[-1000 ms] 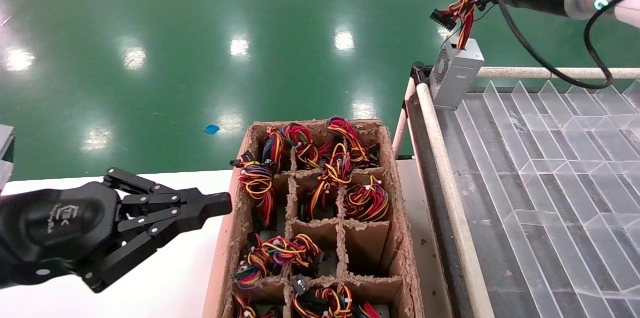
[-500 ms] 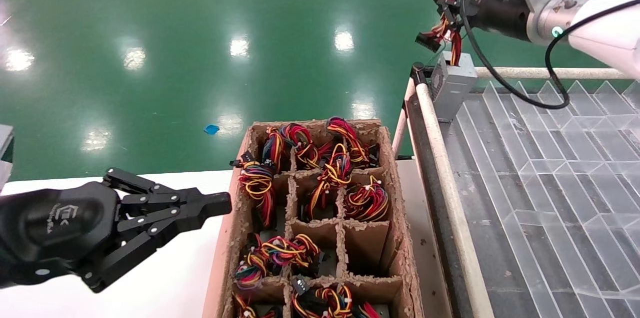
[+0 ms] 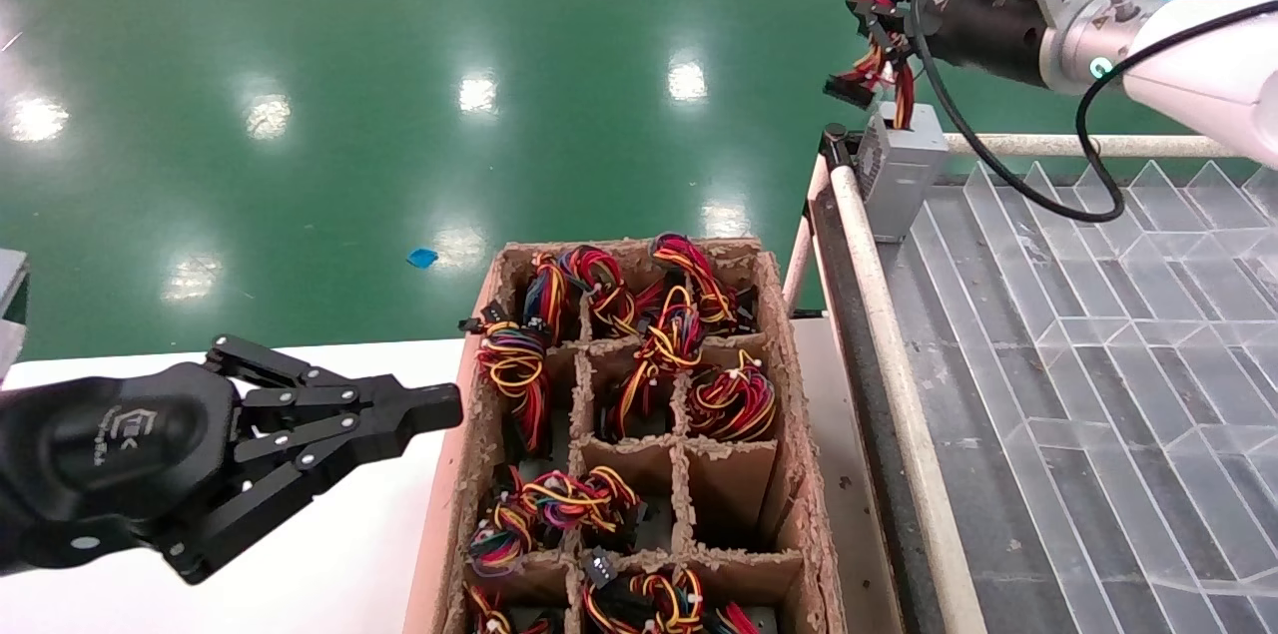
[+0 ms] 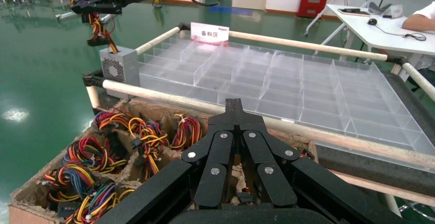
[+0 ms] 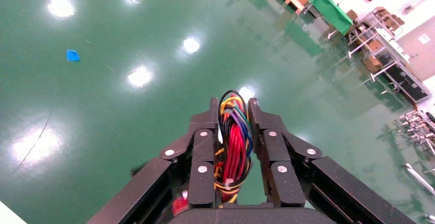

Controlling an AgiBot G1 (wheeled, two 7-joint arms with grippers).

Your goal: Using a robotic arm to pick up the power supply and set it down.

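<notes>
Gripping one power supply by its wires, right hand; boxed bundles perhaps eight.

The small grey metal power supply box stands upright at the far left corner of the clear-partitioned tray, just inside the pale rail. Its perforated vent face is turned toward the robot's left, as the left wrist view also shows. A bundle of red, yellow and black wires rises from its top, with a black connector dangling beside it. The black two-finger linkage right gripper is clamped on that bundle above the box; in the right wrist view the wires sit pinched between its jaws.
</notes>
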